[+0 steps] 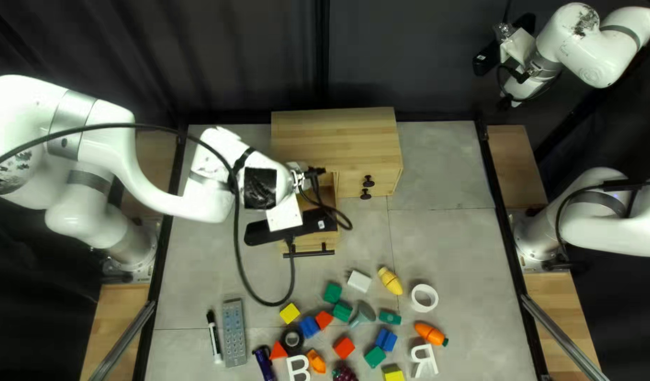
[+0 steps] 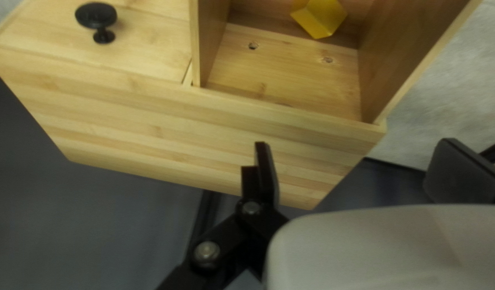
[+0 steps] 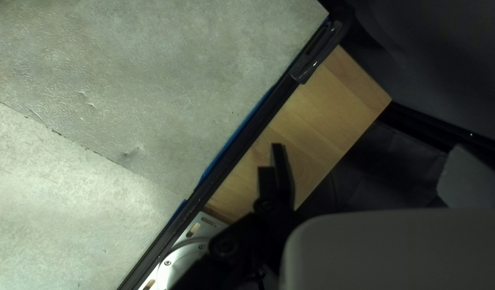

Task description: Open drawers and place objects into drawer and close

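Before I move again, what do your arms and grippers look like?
Both my left arm and right arm are white and rounded, with grey bands at some joints and dark scuff-like marks. A long black cable loops off the left one, which has a black square patch near its wrist. My left gripper and right gripper have flat, dark fingers on black links.

The right gripper (image 1: 495, 51) spreads its two black fingers (image 3: 282, 169) wide above the table's side, nothing between them. One finger stands over a pale wooden board (image 3: 322, 113), the other over dark cloth (image 3: 387, 166). A black rail (image 3: 242, 142), edged in blue, separates the board from a mottled grey tabletop (image 3: 167, 64) crossed by a seam. A glossy dark fitting (image 3: 307, 70) sits at the rail's far end; beside the gripper's links lies a silver, slotted mounting plate (image 3: 210, 225).
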{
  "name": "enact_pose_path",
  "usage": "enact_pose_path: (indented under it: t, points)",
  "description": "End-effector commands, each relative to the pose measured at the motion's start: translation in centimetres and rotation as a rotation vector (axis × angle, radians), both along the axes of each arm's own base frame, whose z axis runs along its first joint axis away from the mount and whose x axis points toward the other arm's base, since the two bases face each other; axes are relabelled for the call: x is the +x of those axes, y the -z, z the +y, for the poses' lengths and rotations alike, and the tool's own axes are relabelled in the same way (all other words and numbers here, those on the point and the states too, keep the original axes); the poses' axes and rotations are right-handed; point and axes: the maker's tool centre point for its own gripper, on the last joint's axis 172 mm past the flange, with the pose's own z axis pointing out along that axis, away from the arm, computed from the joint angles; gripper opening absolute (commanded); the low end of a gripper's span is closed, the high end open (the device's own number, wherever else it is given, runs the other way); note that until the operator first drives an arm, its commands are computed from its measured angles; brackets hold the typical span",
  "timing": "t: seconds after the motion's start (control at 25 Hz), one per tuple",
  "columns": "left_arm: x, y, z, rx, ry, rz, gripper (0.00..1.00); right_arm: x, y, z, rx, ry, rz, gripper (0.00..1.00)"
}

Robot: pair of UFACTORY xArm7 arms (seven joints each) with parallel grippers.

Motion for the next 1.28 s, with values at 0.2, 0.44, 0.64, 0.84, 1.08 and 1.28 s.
enact_pose_path:
  t: [0.2,0.44,0.64,0.84,1.08,1.28]
  points:
    - [-4.8,-0.6,-8.3,-0.131,-0.530,0.122,1.00,0.0,0.0,0.0,0.000,0.000,0.000,1.00]
    - [-9.3,-0.5,-13.8,-0.104,-0.624,0.081,1.00,0.0,0.0,0.0,0.000,0.000,0.000,1.00]
    - [-13.6,3.1,-17.5,-0.054,-0.598,-0.040,1.00,0.0,0.0,0.0,0.000,0.000,0.000,1.00]
    - [-13.7,5.0,-19.7,-0.023,-0.571,-0.054,1.00,0.0,0.0,0.0,0.000,0.000,0.000,1.00]
    - [-13.7,5.0,-19.7,-0.023,-0.571,-0.054,1.00,0.0,0.0,0.0,0.000,0.000,0.000,1.00]
    - [-13.3,7.6,-22.7,-0.071,-0.332,-0.117,1.00,0.0,0.0,0.0,0.000,0.000,0.000,1.00]
